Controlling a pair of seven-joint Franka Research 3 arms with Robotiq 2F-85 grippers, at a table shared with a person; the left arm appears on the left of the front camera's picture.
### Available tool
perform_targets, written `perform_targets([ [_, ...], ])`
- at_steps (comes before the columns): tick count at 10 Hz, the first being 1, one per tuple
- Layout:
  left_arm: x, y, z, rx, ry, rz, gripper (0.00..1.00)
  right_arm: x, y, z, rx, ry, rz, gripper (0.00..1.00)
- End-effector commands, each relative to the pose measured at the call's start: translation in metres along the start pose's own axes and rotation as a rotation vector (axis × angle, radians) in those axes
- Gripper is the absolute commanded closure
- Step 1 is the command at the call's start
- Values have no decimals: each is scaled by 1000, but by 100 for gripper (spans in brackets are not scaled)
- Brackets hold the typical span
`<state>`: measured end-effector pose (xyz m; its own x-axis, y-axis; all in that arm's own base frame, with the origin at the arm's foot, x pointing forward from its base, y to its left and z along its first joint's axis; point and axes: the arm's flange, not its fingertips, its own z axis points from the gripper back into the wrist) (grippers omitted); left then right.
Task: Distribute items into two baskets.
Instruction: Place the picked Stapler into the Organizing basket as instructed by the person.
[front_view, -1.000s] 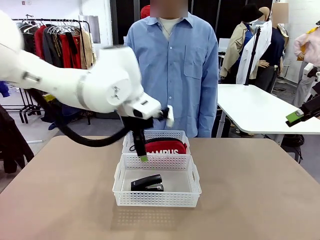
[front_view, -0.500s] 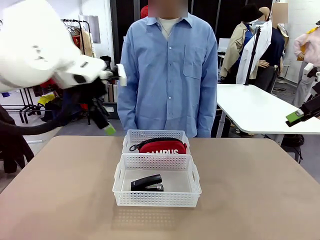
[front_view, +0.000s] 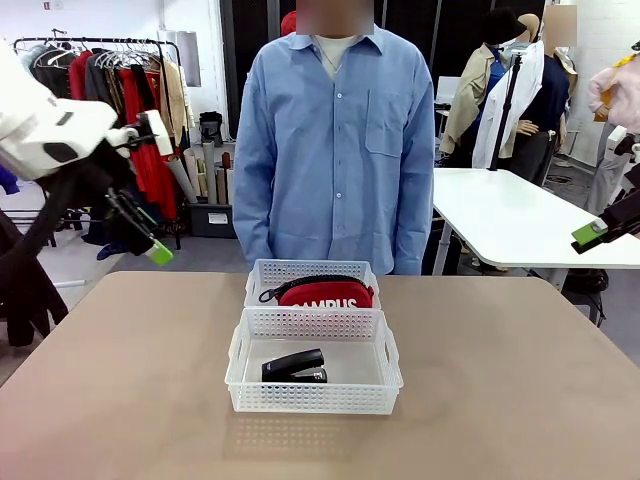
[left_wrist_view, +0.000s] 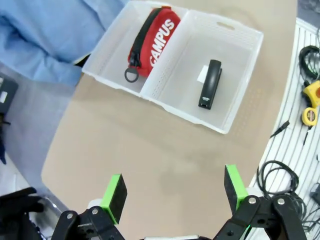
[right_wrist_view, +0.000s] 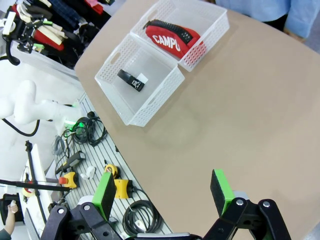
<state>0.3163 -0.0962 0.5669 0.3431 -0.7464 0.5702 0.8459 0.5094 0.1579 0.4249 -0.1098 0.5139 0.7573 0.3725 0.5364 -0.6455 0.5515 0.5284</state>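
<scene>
Two white lattice baskets stand end to end at the table's middle. The smaller far basket (front_view: 262, 272) holds the red "CAMPUS" pouch (front_view: 326, 294). A black stapler (front_view: 294, 366) lies in the larger near basket (front_view: 314, 398). My left gripper (front_view: 155, 248) hangs open and empty, high over the table's far left corner. From there the pouch (left_wrist_view: 158, 39) and stapler (left_wrist_view: 210, 83) show far beyond my left gripper (left_wrist_view: 175, 192). My right gripper (front_view: 592, 234) is at the right edge, open and empty (right_wrist_view: 162, 192), with pouch (right_wrist_view: 172, 38) and stapler (right_wrist_view: 131, 80) far off.
A person in a blue shirt (front_view: 335, 130) stands at the table's far side behind the baskets, arms down. A white table (front_view: 520, 215) is at the back right and a clothes rack (front_view: 130, 80) at the back left. Cables and tools (right_wrist_view: 90, 132) lie beside my edge of the table.
My left arm has pulled back from over the baskets, up and to the left. Its gripper stayed open. Pouch, stapler and baskets have not moved.
</scene>
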Motion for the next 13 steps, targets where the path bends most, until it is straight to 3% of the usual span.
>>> perform_targets([
  [1,-20,-7,20,18,-18,100,0,4,1,2,2,4,5,0],
  [6,-71,1,60,33,-70,403,0,4,1,2,2,4,5,0],
  [13,-120,-7,55,45,-72,377,0,4,1,2,2,4,5,0],
])
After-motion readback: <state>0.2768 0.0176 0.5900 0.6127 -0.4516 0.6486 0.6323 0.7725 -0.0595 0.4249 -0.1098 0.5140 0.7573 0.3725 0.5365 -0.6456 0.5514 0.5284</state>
